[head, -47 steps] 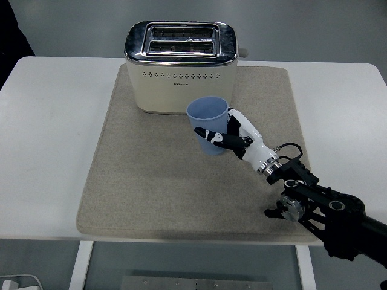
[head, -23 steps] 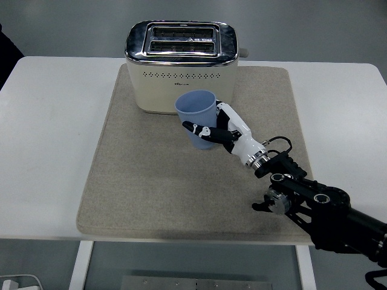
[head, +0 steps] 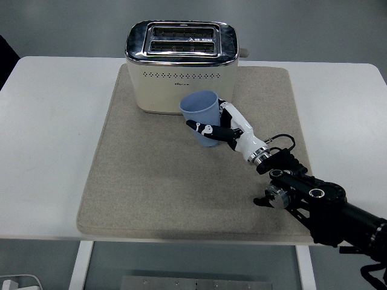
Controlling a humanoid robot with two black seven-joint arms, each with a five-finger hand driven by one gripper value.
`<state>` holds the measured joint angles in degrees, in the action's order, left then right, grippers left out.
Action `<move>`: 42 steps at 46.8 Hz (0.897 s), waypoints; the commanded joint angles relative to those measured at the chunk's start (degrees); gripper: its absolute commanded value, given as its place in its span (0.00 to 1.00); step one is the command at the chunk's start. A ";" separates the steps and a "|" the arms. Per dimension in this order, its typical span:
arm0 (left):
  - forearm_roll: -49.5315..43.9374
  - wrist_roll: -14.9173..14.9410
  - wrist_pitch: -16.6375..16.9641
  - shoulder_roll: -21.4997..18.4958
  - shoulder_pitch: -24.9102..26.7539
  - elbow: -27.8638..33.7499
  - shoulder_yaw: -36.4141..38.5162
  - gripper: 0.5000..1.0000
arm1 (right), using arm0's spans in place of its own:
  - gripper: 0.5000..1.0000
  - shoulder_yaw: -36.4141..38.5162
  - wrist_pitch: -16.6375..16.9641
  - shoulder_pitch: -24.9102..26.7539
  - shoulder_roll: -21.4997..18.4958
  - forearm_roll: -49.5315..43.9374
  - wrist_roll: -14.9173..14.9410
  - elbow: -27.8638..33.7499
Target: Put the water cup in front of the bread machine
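Observation:
A light blue water cup sits just in front of the cream and chrome bread machine, slightly right of its middle and tilted a little. My right hand is shut on the cup, black and white fingers wrapped around its lower side. Whether the cup's base touches the mat is hidden by the fingers. The right arm comes in from the lower right. No left arm shows.
A beige mat covers the middle of the white table, with the bread machine on its far part. A white lever knob sticks out of the machine's right side.
The hand carried the cup left and toward the bread machine, then shifted it slightly right and lower. The grasp has stayed the same.

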<state>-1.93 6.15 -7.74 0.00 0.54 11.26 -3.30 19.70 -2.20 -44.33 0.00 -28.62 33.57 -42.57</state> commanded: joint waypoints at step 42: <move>0.00 0.00 0.00 0.00 -0.02 0.52 0.05 1.00 | 0.79 0.17 0.27 1.17 0.00 0.40 0.09 -0.24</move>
<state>-1.94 6.15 -7.73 0.00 0.59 11.78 -3.25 19.87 -2.02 -43.17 0.00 -28.21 33.66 -42.58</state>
